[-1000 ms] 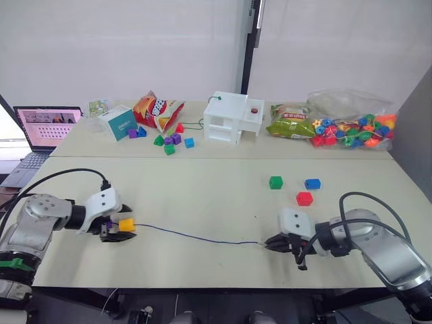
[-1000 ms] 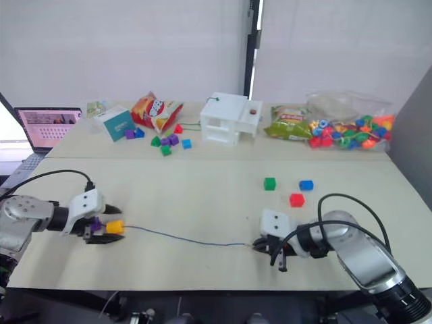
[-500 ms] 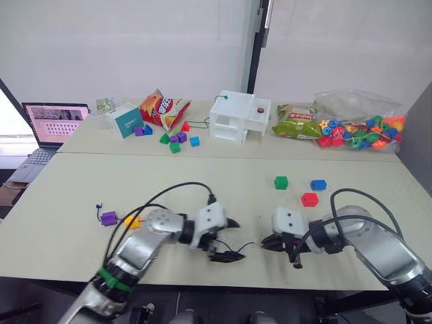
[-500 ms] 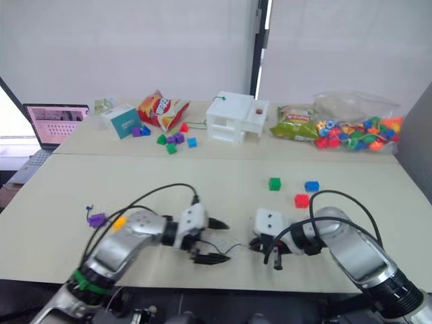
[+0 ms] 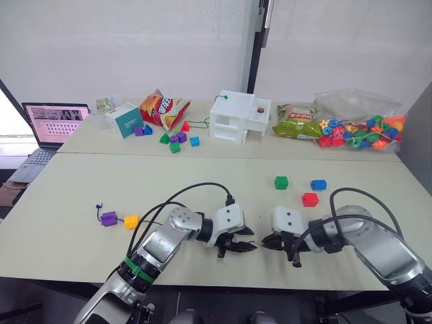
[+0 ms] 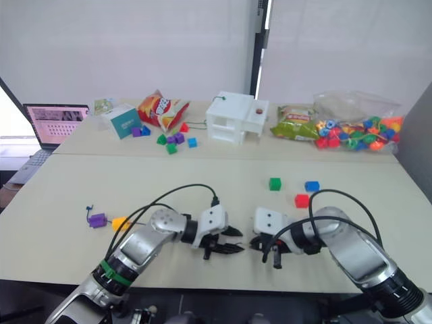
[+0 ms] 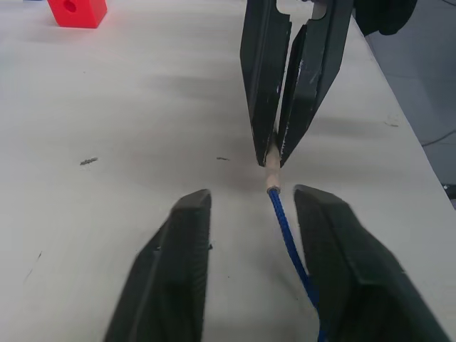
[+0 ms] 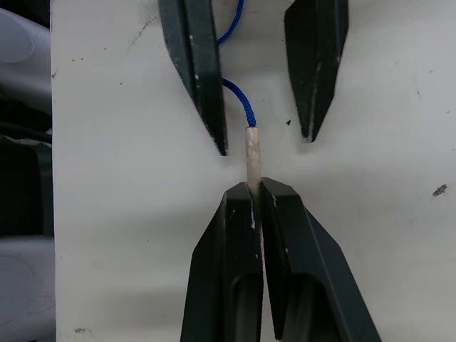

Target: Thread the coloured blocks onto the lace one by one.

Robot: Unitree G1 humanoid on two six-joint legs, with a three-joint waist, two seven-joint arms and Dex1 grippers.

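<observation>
Fingers of the right gripper [image 8: 254,196] closed on the stiff pale tip of the lace [image 8: 252,149], near edge of the table [image 5: 202,182]. Left gripper [image 7: 246,214] open just left of it, fingers straddling the blue cord without touching. Purple block [image 5: 108,218] and yellow-orange block [image 5: 131,221] lie far left; green block [image 5: 281,182], blue block [image 5: 318,184], red block [image 5: 310,199] lie farther back, right.

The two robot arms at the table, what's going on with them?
The right pincer is shut on the stiff pale tip of the thin dark-blue lace. The left pincer sits open around the lace just behind it. Purple and yellow-orange plastic blocks lie together; green, blue and red lie loose.
</observation>
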